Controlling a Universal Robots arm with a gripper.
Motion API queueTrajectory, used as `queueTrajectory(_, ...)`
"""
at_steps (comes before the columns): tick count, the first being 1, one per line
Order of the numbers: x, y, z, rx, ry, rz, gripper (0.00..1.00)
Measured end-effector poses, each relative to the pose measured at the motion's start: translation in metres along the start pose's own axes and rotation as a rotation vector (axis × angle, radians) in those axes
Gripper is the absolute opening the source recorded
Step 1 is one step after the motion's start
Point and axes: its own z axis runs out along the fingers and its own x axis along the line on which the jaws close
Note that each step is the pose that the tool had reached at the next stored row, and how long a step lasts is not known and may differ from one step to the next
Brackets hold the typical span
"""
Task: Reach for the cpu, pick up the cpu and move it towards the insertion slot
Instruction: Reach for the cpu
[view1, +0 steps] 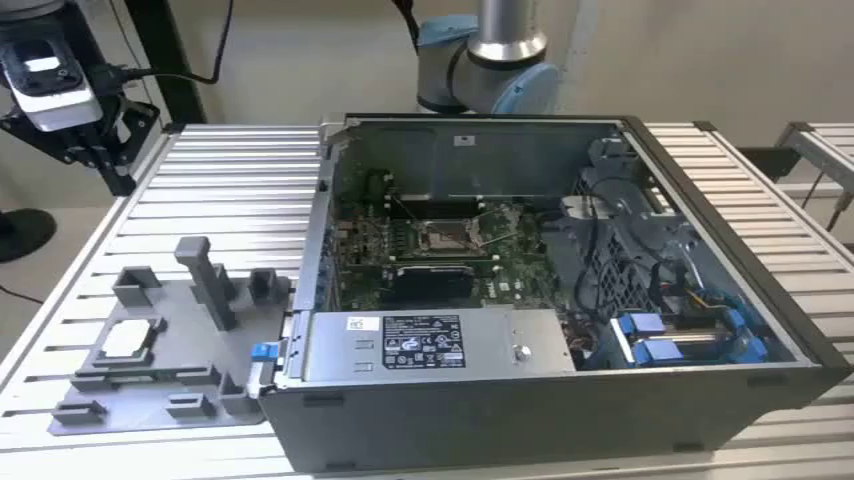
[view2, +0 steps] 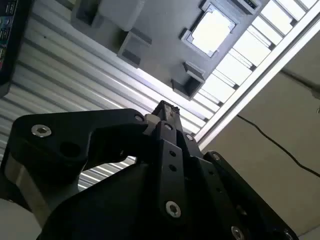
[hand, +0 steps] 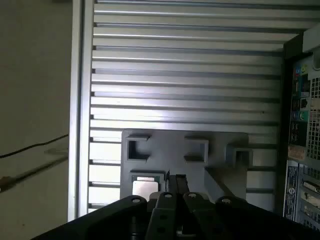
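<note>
The gripper (view1: 100, 150) hangs above the far corner of the table on the exterior view's left. Its black fingers are pressed together with nothing between them, as both wrist views show (view2: 165, 107) (hand: 175, 179). It touches nothing and is well apart from the computer case.

The table (view1: 227, 170) is a bed of pale aluminium slats. On it, towards the exterior view's right, sits the open computer case (view1: 534, 410), a dark grey box lying on its side with the interior exposed. A green motherboard (view1: 514, 245) lies flat on the case floor. A silvery labelled box (view1: 427, 345) runs along the near wall, and blue connectors (view1: 681, 340) are at the near right.

Just beside the case, on the exterior view's left, a grey fixture plate (view1: 160, 405) rests on the slats and carries several raised blocks.

The insertion slot (view1: 447, 237) is near the middle of the motherboard, a square silvery frame with a dark centre.

The cpu (view1: 123, 340) lies flat in a square recess of the fixture plate, pale top upward, outside the case and well apart from the slot. In both wrist views (view2: 212, 31) (hand: 145, 187) it lies below the fingertips, untouched.
</note>
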Motion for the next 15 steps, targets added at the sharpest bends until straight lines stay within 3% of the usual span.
queueTrajectory(15, 0.0018, -0.0012, 0.0001, 0.0, 0.0001, 0.0, 0.0)
